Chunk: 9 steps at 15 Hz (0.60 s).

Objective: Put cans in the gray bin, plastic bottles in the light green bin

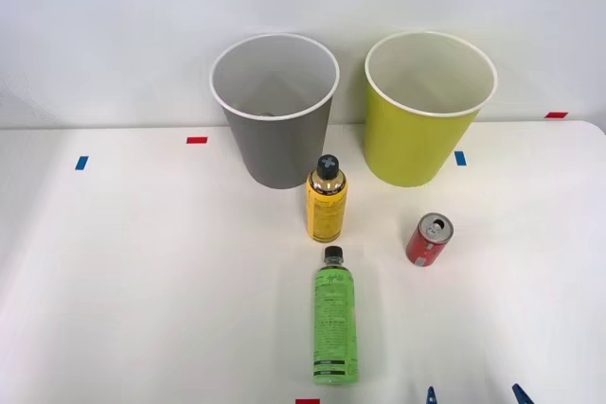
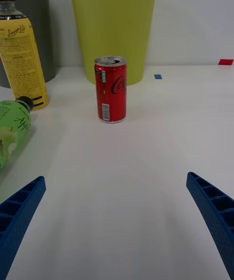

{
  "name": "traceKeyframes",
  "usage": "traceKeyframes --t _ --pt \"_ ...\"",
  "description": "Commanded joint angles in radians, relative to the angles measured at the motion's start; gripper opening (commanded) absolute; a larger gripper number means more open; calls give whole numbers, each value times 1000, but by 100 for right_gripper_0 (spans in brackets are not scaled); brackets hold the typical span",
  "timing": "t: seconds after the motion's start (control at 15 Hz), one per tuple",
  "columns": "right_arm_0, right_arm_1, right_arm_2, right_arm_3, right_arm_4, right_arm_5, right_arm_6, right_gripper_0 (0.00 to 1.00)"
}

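White table (image 1: pixel 142 281); red tape marks (image 1: pixel 197 140); blue tape marks (image 1: pixel 81 163).

White table (image 1: pixel 142 281) (tape marks (image 1: pixel 197 140)): bins, bottles, can.

bins (image 1: pixel 275 111) side by side | bottles (image 1: pixel 326 201) before them | can (image 1: pixel 429 239) right of bottles

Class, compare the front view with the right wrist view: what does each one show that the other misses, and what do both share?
Front view alone: the open tops and insides of the gray bin and light green bin, and the green bottle lying full length.
Wrist view alone: the label side of the red can and the yellow bottle print.
Both: bins, bottles, red can, and the open right gripper.
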Motion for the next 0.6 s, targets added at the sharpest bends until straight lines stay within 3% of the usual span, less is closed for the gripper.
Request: traceKeyframes --t 0.07,0.6 --pt "0 0 0 0 0 0 0 100" --pt "0 0 0 0 0 0 0 100"
